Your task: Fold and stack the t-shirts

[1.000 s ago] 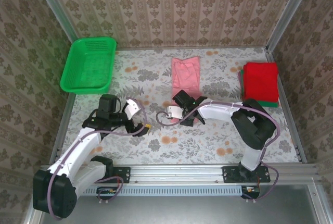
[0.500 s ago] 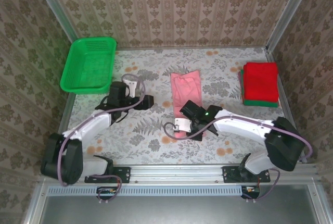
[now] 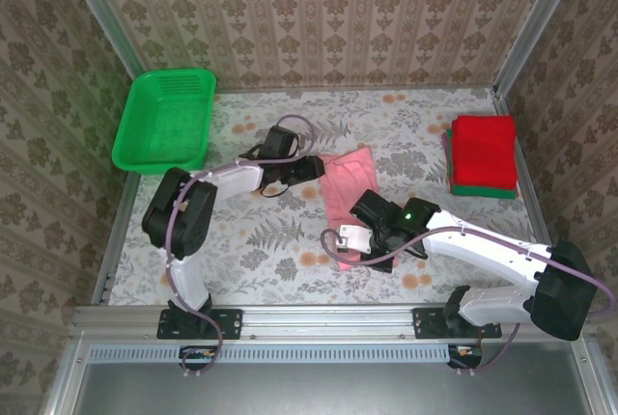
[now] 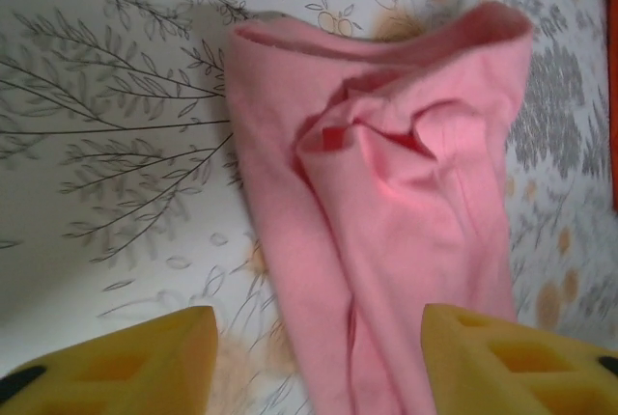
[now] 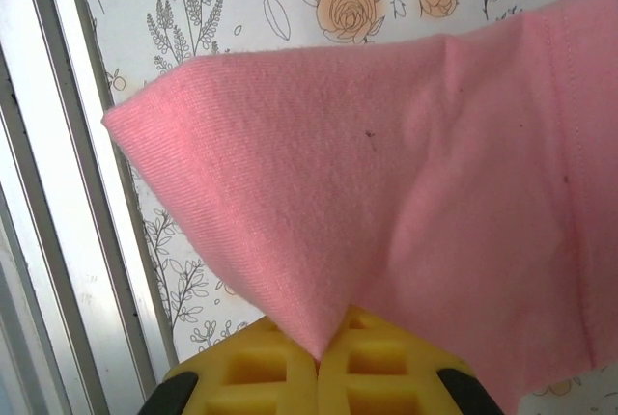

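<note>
Since a second ago, left end effector [image 3: 307, 166] has swung from lower left up to the pink t-shirt [image 3: 346, 183] at frame centre, fingers spread astride its upper-left edge, likely to grip. Right end effector [image 5: 319, 362], pressed together, pinches the lower corner, raised off the surface [image 3: 261, 241] for folding. Red t-shirt [image 3: 483, 145] waits folded, right edge.

The pink t-shirt [image 5: 406, 174] is matt knit cloth (basket [image 3: 164, 125] seemingly plastic).
</note>
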You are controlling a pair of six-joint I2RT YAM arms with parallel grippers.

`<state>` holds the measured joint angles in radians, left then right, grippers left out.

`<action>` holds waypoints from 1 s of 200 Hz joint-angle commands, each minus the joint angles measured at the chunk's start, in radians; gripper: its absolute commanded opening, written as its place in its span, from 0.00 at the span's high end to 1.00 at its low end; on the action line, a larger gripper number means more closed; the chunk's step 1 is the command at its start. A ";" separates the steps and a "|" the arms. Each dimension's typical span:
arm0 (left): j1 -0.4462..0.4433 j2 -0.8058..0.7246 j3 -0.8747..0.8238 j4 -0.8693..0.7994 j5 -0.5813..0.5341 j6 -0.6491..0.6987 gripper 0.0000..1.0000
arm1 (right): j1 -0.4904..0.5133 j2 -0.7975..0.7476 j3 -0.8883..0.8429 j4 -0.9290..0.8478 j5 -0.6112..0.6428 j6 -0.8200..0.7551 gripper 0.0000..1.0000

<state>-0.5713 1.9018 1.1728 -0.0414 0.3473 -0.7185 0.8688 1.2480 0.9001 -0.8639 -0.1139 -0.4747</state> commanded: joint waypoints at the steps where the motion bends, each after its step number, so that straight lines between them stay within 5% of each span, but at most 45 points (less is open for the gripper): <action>1: -0.009 0.066 0.059 -0.096 0.028 -0.103 0.52 | 0.005 -0.009 0.014 -0.048 -0.012 0.003 1.00; 66: -0.018 0.157 0.111 -0.126 0.038 -0.135 0.73 | -0.002 0.011 0.039 -0.046 -0.003 -0.030 1.00; 109: -0.018 0.194 0.117 -0.118 0.068 -0.135 1.00 | -0.023 0.028 0.091 -0.069 -0.008 -0.066 1.00; 200: 0.020 0.246 0.084 -0.146 0.146 -0.088 1.00 | -0.202 0.252 0.340 -0.094 -0.028 -0.273 1.00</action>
<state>-0.5510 2.0739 1.2861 -0.1341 0.4595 -0.8265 0.7090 1.4216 1.1507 -0.9310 -0.1276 -0.6514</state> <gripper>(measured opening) 0.052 0.043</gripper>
